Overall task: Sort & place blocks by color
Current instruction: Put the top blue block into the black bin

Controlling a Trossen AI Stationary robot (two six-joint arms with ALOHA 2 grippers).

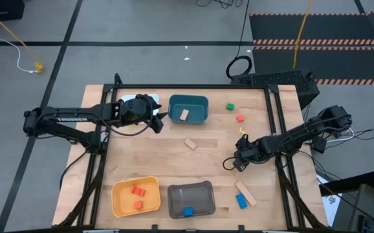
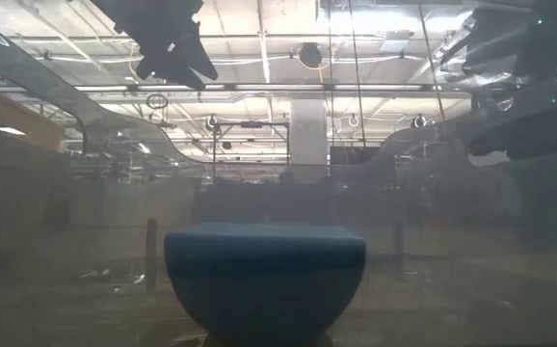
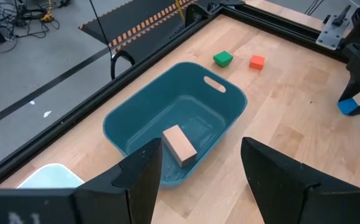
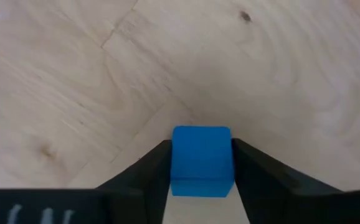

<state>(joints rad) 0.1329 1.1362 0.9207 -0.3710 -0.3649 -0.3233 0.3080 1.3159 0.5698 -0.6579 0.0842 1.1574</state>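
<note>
Between my right fingers (image 4: 202,163) sits a small blue wooden cube (image 4: 201,158), clamped on the counter (image 1: 206,155), my left fingers (image 3: 198,180) apart above the teal bin (image 1: 188,109) holding one tan block (image 1: 184,114); yellow bin (image 1: 136,197) has two reds, grey bin (image 1: 191,199) one blue, five blocks remain loose.

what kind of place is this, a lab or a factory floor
Most likely a robotics lab or test space in a large industrial hall: a framed wooden table carrying two arms, hazard-striped floor mats, loose cables, and high ceilings with strip lights.
</note>
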